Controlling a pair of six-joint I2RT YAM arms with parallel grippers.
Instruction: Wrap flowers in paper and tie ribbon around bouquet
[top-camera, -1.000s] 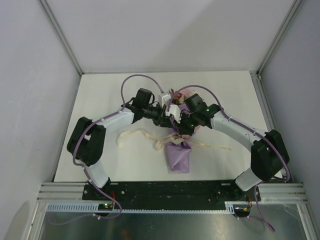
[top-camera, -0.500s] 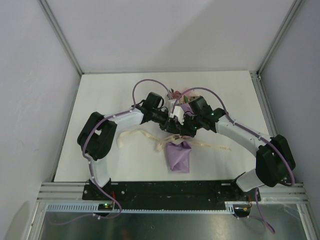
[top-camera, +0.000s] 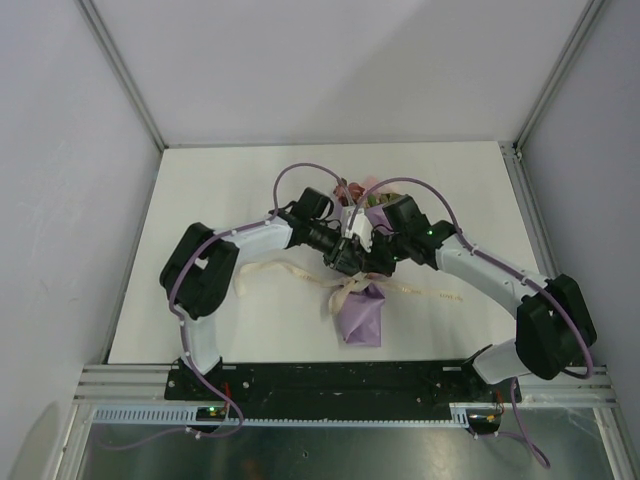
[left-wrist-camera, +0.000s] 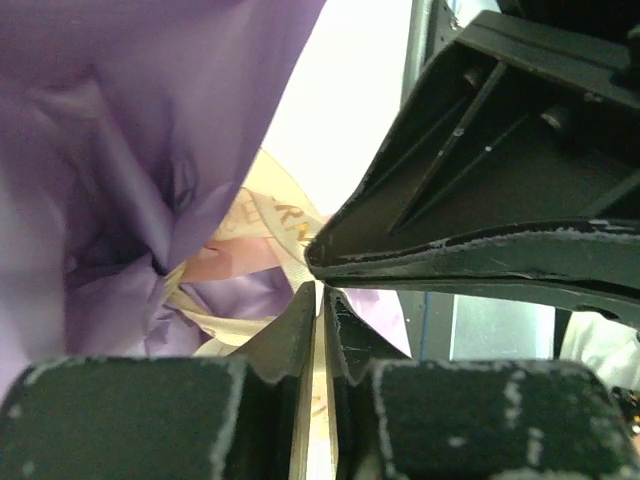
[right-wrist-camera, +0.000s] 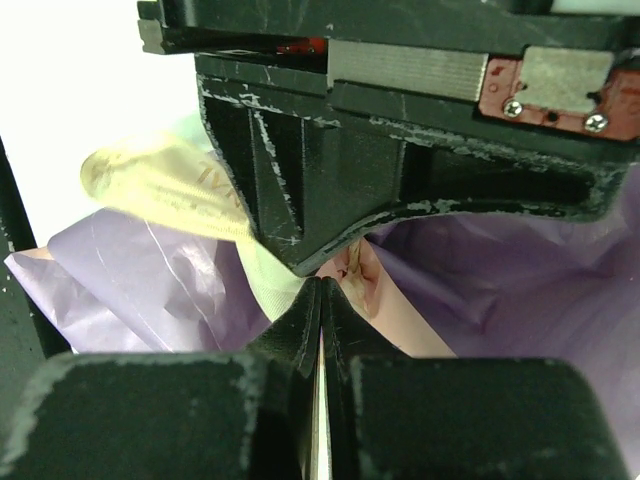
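The bouquet lies mid-table, its lilac paper (top-camera: 358, 315) cone pointing at me and the flowers (top-camera: 352, 190) at the far end, mostly hidden by the arms. The cream ribbon (top-camera: 285, 268) crosses over its pinched waist, with tails trailing left and right. Both grippers meet over that waist. My left gripper (top-camera: 345, 262) (left-wrist-camera: 320, 290) is shut on a cream strip of the ribbon (left-wrist-camera: 265, 215), next to the lilac paper (left-wrist-camera: 120, 120). My right gripper (top-camera: 372, 262) (right-wrist-camera: 320, 285) is shut, with a thin pale edge of ribbon (right-wrist-camera: 160, 185) between its pads, over the paper (right-wrist-camera: 520, 270).
The white table (top-camera: 220, 190) is walled by a metal frame, with grey panels to the left, right and back. Each wrist view is crowded by the other gripper's black body (left-wrist-camera: 480, 200) (right-wrist-camera: 400, 170), nearly touching. The right ribbon tail (top-camera: 440, 293) lies towards the right arm.
The left gripper has moved a little towards me and to the right, from just beyond the bouquet's waist, and drawn close to the right one. The ribbon at the waist has bunched into a loop. The left arm has swung to the right.
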